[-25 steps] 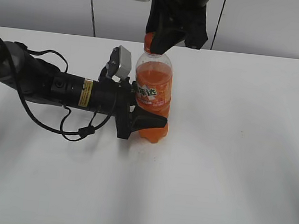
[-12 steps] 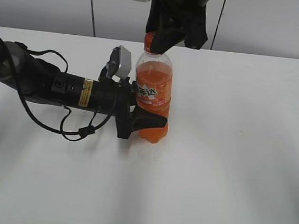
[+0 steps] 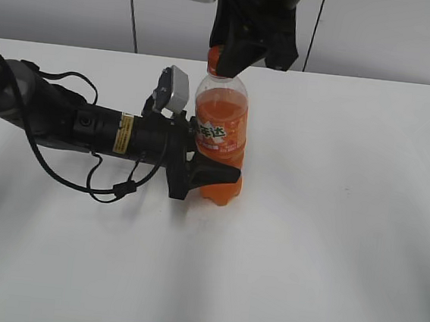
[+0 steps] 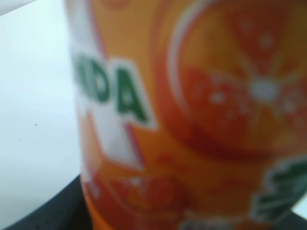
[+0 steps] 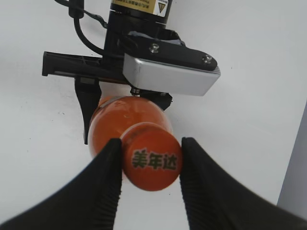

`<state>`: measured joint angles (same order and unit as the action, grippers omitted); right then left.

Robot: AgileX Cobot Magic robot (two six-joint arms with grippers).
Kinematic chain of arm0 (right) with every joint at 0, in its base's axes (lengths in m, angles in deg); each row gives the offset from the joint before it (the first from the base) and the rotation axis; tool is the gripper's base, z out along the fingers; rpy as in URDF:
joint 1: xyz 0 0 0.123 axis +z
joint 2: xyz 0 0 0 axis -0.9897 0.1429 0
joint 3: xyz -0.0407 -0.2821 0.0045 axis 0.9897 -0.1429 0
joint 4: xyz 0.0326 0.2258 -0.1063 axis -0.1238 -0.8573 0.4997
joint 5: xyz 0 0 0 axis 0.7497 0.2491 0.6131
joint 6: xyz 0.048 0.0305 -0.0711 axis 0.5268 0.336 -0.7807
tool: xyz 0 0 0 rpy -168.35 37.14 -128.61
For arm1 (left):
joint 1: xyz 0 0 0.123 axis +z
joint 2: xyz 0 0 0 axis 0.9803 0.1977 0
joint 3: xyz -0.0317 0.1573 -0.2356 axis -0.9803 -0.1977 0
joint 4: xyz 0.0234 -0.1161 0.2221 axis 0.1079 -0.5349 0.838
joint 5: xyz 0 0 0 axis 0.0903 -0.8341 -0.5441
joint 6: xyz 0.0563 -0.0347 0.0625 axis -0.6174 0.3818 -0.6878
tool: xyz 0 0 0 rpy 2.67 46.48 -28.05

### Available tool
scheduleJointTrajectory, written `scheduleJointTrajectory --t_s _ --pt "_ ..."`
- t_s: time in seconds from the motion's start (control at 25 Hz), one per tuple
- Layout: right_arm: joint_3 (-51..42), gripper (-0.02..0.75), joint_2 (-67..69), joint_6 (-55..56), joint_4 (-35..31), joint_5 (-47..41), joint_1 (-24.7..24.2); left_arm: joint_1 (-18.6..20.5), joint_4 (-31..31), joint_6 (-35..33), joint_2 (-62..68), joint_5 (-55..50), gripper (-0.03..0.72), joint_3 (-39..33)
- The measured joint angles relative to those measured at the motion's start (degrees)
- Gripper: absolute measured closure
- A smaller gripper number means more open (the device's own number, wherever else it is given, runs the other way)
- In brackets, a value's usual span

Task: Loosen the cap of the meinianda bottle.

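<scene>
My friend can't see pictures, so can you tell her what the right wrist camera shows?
Seen from above, the right pincer closes its two black fingers on the orange cap of an upright meinianda bottle. The cap has green Chinese letters on top. Behind it, the left pincer holds the bottle's body on a white table.

The meinianda bottle is clear plastic filled with orange soda. Its label is orange, with a darker orange fruit slice outlined in white and green letters on a white band. The cap is orange and has green Chinese letters on top. The left claw and the right claw are black. The left wrist camera housing is silver grey. The desk is plain white.
</scene>
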<state>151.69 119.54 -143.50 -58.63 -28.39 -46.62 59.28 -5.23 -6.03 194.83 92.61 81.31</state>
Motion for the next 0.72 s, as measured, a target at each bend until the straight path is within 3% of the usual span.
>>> scheduleJointTrajectory --t_s 0.72 --pt "0.0 0.373 0.0 1.8 -1.1 0.2 0.0 -0.2 -0.5 0.5 0.0 -0.6 0.280 0.0"
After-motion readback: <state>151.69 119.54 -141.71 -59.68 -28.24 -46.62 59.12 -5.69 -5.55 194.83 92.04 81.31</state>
